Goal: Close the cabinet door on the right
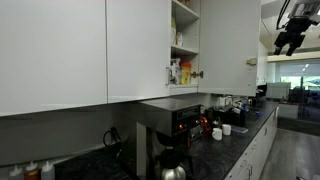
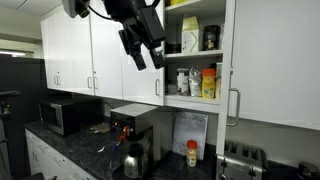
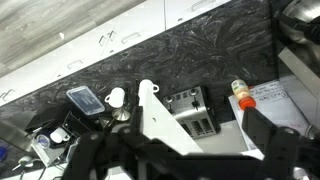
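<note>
My gripper (image 2: 143, 52) hangs high in front of the wall cabinets, its two fingers spread wide with nothing between them. The cabinet door (image 2: 275, 60) stands shut at three o'clock from me in that exterior view, apart from my fingers, with its handle (image 2: 235, 105) on the edge nearest me. Between us the open shelves (image 2: 195, 55) show bottles and jars (image 2: 205, 82). In an exterior view from another spot, the door (image 1: 228, 45) lies at nine o'clock from my gripper (image 1: 291, 40), well apart. At six o'clock below me sits a coffee maker (image 2: 135, 135). My wrist view looks down on the dark counter (image 3: 200, 50), with a toaster (image 3: 195, 112) and an orange-capped bottle (image 3: 238, 92) at its three o'clock.
</note>
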Robot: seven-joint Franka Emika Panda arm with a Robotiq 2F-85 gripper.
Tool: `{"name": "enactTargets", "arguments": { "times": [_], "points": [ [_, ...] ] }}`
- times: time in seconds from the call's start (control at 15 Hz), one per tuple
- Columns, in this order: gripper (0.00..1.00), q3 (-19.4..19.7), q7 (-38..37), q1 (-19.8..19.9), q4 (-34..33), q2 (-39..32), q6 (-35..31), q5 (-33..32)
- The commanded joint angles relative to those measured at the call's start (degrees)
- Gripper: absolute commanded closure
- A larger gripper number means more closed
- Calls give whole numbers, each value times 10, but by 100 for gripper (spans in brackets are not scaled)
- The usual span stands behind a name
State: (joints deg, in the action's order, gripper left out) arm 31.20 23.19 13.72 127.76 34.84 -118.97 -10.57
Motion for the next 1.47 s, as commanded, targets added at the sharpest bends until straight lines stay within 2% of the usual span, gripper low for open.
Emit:
{"name": "enactTargets", "arguments": {
  "times": [0.0, 0.47, 1.4],
  "points": [
    [0, -1, 5, 8, -10, -42, -51, 8],
    [0, -2, 9, 5, -38, -104, -114, 26],
    [0, 2, 51, -3, -188, -207, -123, 106]
  ]
}}
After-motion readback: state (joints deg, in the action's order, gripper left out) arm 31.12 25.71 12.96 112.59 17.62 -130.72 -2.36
